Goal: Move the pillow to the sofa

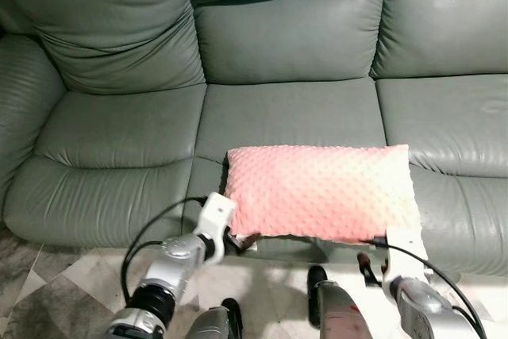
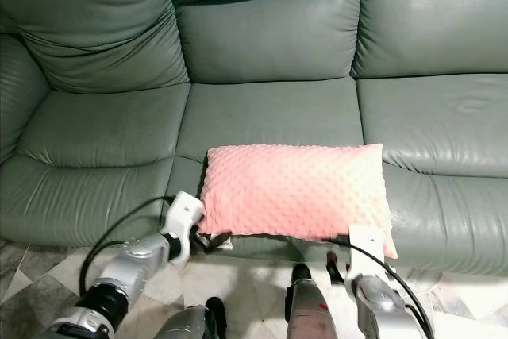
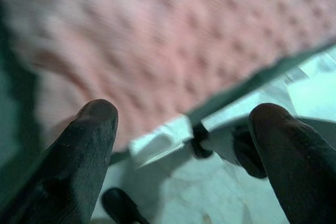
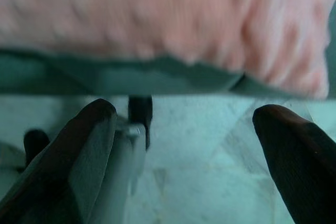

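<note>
Where the two arms reach forward at the near edge, the left gripper (image 1: 238,242) and right gripper (image 1: 371,263) sit just below the pillow's front corners, each with fingers (image 3: 84,150) spread apart and gripping nothing, as both wrist views show. Beyond them, the pink dotted pillow (image 1: 317,191) lies flat on the front of the sofa's (image 1: 278,53) middle seat cushion. Placement appears unfinished; pushing the pillow further back onto the seat seems left.

A grey-green leather sofa (image 1: 278,109) spans the frame, cushions creased and softly lit. Along the bottom edge runs a pale marble-patterned tile floor (image 1: 55,291).
</note>
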Tool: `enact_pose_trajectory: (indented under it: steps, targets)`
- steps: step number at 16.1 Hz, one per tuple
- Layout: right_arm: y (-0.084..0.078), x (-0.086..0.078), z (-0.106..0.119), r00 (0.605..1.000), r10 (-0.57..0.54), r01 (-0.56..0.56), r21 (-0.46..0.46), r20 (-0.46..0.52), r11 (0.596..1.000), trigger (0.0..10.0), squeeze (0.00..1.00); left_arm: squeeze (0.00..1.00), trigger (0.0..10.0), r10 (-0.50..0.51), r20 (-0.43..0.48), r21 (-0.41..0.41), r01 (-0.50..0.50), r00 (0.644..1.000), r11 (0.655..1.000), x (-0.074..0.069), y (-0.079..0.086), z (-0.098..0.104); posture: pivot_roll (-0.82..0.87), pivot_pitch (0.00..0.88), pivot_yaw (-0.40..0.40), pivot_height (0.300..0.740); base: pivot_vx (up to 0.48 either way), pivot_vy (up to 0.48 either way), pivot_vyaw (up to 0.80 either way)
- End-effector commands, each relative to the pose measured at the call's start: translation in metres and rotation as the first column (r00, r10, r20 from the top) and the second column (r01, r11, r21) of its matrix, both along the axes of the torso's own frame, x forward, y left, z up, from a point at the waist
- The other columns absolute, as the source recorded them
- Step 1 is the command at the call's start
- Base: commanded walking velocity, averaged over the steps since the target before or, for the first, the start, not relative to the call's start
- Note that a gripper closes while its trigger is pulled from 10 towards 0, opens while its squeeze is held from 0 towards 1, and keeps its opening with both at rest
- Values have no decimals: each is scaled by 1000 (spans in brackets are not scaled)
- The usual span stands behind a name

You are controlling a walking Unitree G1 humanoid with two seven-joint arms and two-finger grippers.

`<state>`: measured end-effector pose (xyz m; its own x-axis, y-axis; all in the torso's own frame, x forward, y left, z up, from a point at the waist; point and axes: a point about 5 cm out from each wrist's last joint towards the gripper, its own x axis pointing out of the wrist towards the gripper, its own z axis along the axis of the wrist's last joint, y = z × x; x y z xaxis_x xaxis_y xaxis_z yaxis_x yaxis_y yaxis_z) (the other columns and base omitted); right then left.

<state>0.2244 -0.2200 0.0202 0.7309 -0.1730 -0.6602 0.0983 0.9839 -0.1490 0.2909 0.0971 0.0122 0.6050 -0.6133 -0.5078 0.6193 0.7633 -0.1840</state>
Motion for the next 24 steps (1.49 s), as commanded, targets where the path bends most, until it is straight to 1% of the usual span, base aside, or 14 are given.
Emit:
enact_pose_trajectory:
  steps: [1,2,3,4,6,7,8,9,10,11,12,16,21,24]
  targets:
    - [0,-9,-13,998,23,-23,-1,-60,1000,10000,1000,1000,10000,-22,-41,24,23,999,999,-9,4,-9,-140,349,180,740,0,0,0]
    - [-7,-10,-18,996,43,-45,-20,-74,999,10000,1000,961,10000,-28,-45,30,30,999,999,-10,0,-9,-137,351,180,740,0,0,0]
    - [-9,-9,-22,993,86,-90,-46,-78,995,10000,1000,808,10000,-27,-50,32,28,998,999,-9,-1,-10,-137,351,180,740,0,0,0]
    - [-12,-11,-28,989,124,-128,-46,-78,991,10000,1000,0,10000,-17,-52,34,18,998,999,-8,-3,-8,-132,355,179,740,0,0,0]
    - [-16,-9,-33,985,156,-160,-58,-74,985,10000,969,0,10000,4,-40,35,-3,999,999,-4,-6,-5,-132,355,179,740,0,0,0]
    - [-20,-4,-33,984,172,-175,-73,-46,982,10000,863,0,10000,17,-32,47,-15,999,999,-1,-7,-4,-123,361,182,740,0,0,0]
    - [-23,2,-31,984,180,-180,-82,-8,980,10000,647,0,10000,26,-25,57,-25,999,998,1,-8,-3,-121,363,184,740,0,0,0]
    - [-26,8,-30,982,186,-184,-86,22,979,10000,486,0,10000,35,-17,71,-34,999,997,2,-8,-3,-121,363,184,740,0,0,0]
    - [-27,15,-27,977,207,-201,-97,52,975,10000,235,0,10000,48,-7,85,-47,999,995,4,-7,-2,-120,364,186,740,0,0,0]
    - [-27,19,-24,973,223,-214,-113,68,970,10000,59,0,10000,55,-4,88,-54,998,995,5,-6,-2,-117,366,186,740,0,0,0]
    - [-28,24,-21,968,235,-223,-131,86,966,10000,0,0,10000,66,-2,86,-65,998,994,7,-6,-1,-116,367,186,740,0,0,0]
    - [-30,33,-19,962,245,-227,-144,121,963,10000,0,0,10000,80,0,95,-80,997,992,7,-3,-2,-108,371,184,740,0,0,0]
    - [-18,46,-14,936,277,-263,-93,217,960,10000,0,0,10000,106,15,124,-107,994,987,9,0,-3,-110,371,186,740,0,0,0]
    - [-4,56,-7,909,306,-304,-52,282,951,10000,0,0,10000,121,32,135,-124,992,983,12,0,-1,-111,370,183,740,0,0,0]
